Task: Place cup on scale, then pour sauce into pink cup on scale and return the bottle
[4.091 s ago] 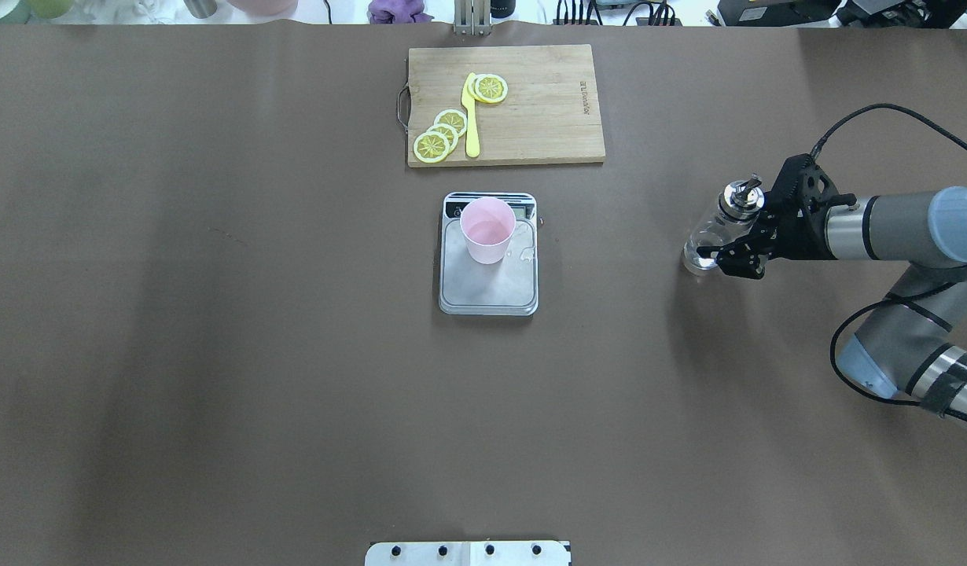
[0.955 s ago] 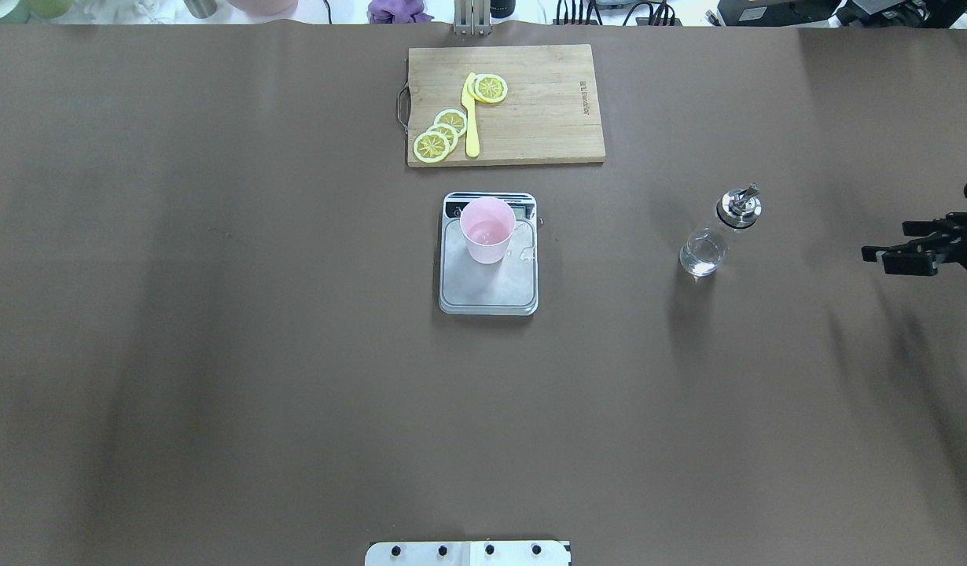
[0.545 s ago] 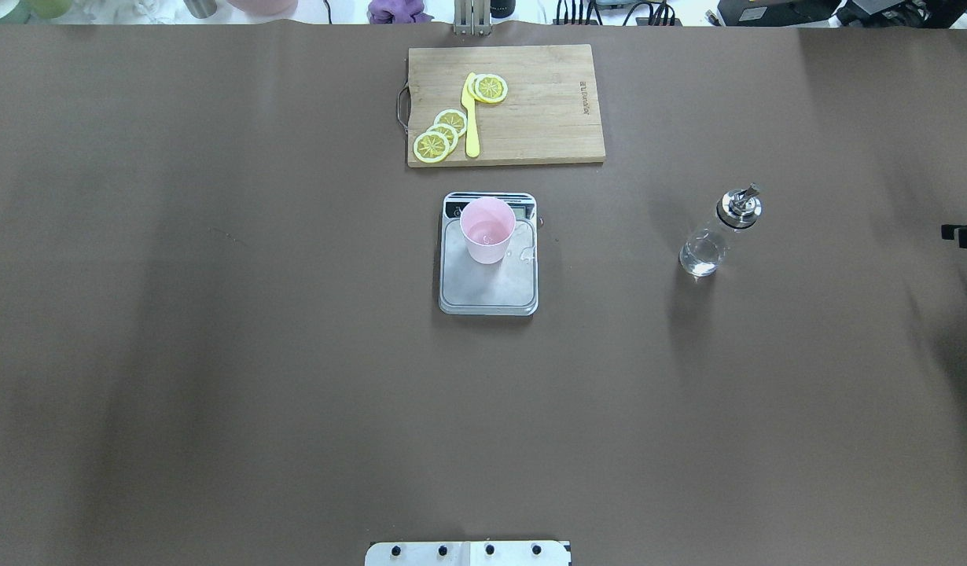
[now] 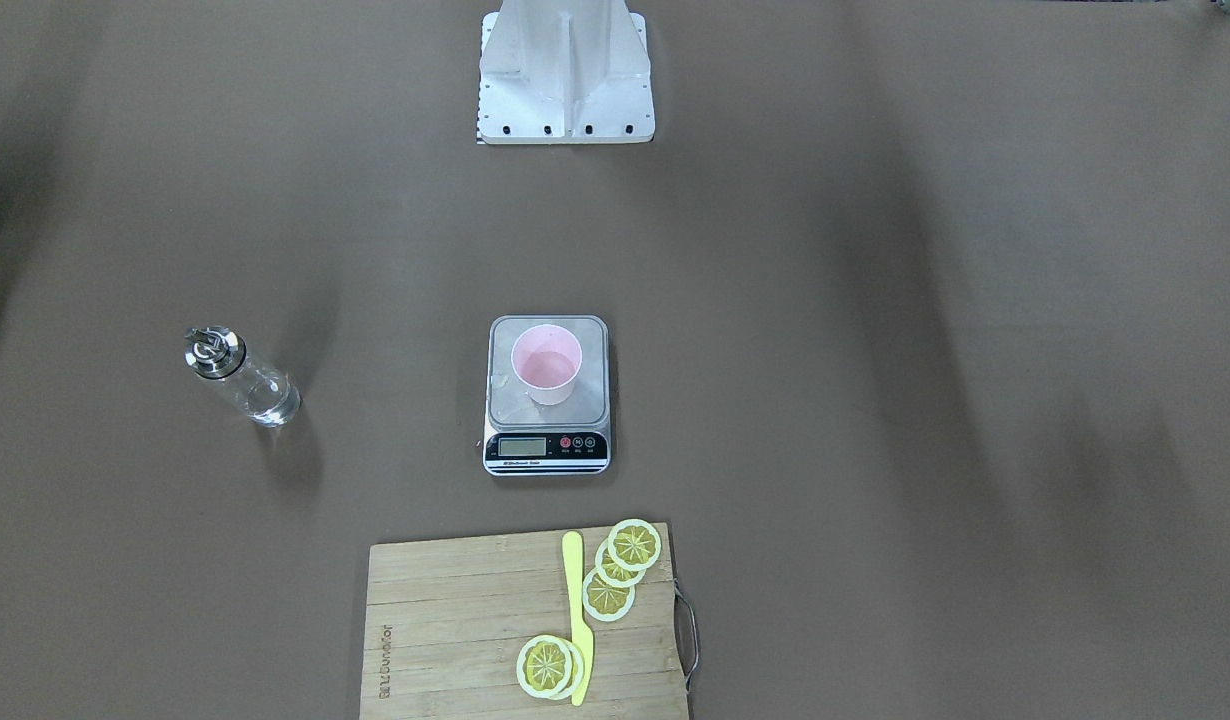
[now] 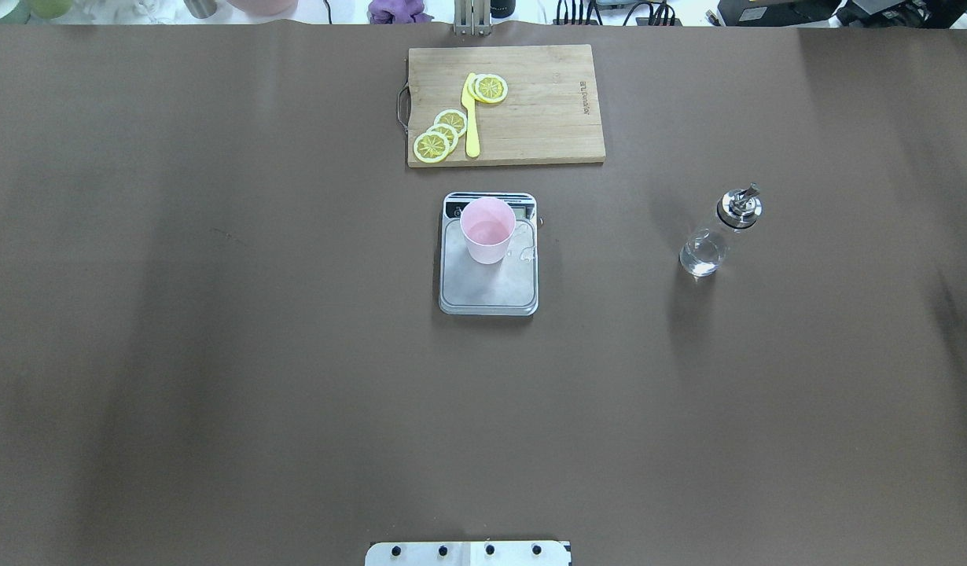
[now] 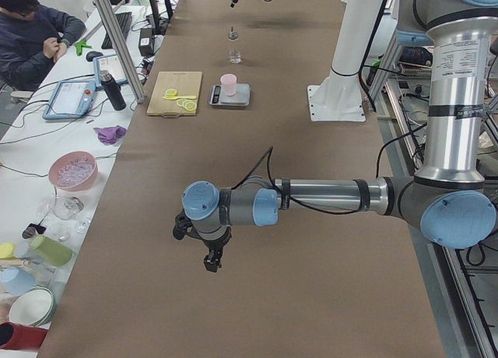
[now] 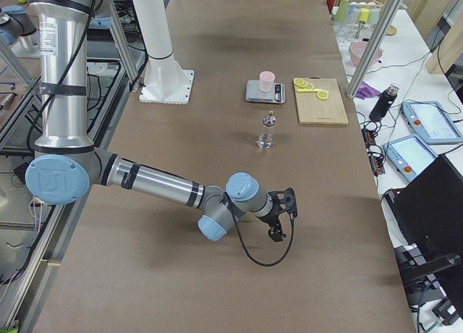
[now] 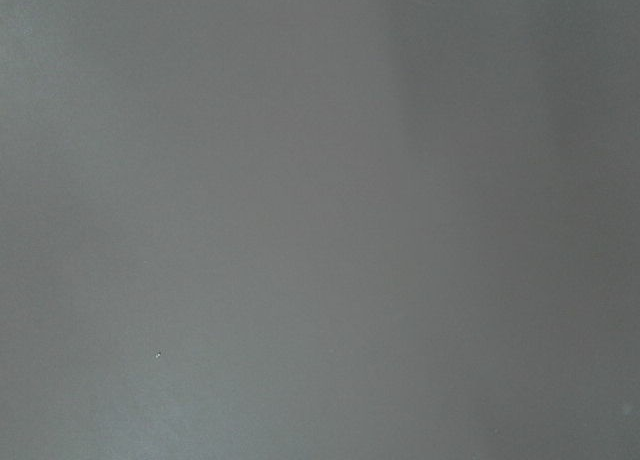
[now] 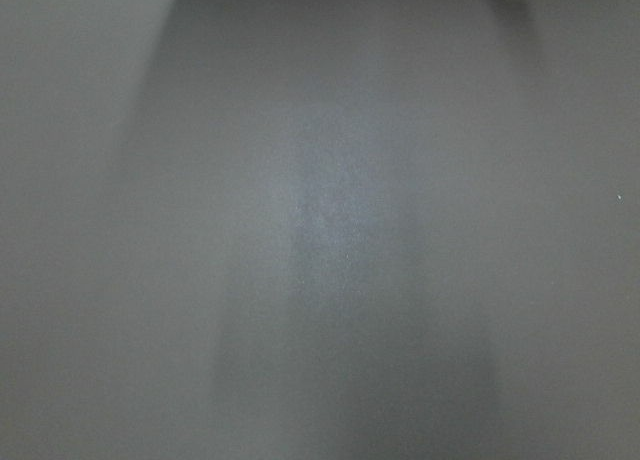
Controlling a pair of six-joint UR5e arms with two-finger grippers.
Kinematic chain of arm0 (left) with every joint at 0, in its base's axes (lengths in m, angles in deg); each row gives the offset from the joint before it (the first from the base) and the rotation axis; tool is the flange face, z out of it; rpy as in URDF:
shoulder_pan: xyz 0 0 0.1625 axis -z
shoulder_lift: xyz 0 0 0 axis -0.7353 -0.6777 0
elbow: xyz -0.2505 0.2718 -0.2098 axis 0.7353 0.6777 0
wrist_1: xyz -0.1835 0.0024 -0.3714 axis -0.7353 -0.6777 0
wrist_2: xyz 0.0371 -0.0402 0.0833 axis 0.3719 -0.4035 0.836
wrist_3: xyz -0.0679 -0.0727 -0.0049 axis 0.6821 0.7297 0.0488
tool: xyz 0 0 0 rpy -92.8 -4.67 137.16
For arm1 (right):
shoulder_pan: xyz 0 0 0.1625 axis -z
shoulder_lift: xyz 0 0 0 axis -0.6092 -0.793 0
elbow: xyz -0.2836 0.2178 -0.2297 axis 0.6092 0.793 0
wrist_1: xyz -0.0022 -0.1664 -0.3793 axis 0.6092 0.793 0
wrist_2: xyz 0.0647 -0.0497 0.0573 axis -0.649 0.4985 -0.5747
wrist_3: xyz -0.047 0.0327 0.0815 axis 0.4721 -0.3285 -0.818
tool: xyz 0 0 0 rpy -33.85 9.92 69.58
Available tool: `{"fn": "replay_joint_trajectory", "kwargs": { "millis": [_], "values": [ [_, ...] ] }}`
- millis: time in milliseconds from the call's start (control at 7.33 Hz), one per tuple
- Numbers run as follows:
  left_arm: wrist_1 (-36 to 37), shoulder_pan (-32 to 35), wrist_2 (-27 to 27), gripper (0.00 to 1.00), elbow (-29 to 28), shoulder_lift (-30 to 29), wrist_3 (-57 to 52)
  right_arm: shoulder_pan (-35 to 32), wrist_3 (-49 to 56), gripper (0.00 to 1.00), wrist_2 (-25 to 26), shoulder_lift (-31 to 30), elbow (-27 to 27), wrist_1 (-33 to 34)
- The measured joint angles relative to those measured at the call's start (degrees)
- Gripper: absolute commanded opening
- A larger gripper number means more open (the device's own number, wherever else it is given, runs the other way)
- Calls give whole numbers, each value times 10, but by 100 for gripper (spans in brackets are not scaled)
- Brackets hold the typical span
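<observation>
The pink cup (image 5: 487, 228) stands upright on the silver scale (image 5: 487, 292), toward its display end; the same cup (image 4: 546, 362) and scale (image 4: 593, 402) show in the front view. The clear glass bottle (image 5: 715, 236) with its metal spout stands alone on the mat to the right, with clear sauce (image 5: 702, 256) at its bottom. Nothing touches this bottle (image 7: 267, 130). My right gripper (image 7: 276, 236) hangs low over bare mat, well away from it. My left gripper (image 6: 209, 263) hovers over bare mat at the other end. Whether either is open or shut, I cannot tell.
A wooden cutting board (image 5: 538, 110) with lemon slices (image 5: 440, 134) and a yellow knife (image 5: 472, 118) lies beyond the scale. A small wet patch (image 5: 524, 253) sits on the scale beside the cup. A person (image 6: 31, 31) sits at the side desk among bowls and tablets.
My right gripper, earlier around the bottle, has drawn back to the right and left the overhead view. The bottle stays standing where it was. Cup and scale have not moved.
</observation>
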Motion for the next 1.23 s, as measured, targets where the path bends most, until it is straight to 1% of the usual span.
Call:
{"fn": "replay_joint_trajectory", "kwargs": {
  "millis": [136, 409, 545, 818, 1091, 1227],
  "values": [
    [0, 0, 0, 99, 0, 0, 0, -10, 13, 100, -17, 14, -11, 42],
    [0, 0, 1, 99, -4, 0, 0, -31, 75, 100, -53, 35, -59, 172],
    [0, 0, 1, 99, -6, 4, 0, -40, 111, 100, -59, 43, -91, 252],
    [0, 0, 1, 99, -6, 13, 1, -52, 184, 100, -64, 52, -154, 439],
    [4, -1, 2, 99, -6, 10, 5, -68, 250, 100, -65, 53, -182, 588],
    [7, -1, 3, 99, -7, 6, 7, -70, 265, 100, -65, 49, -184, 641]
  ]
}}
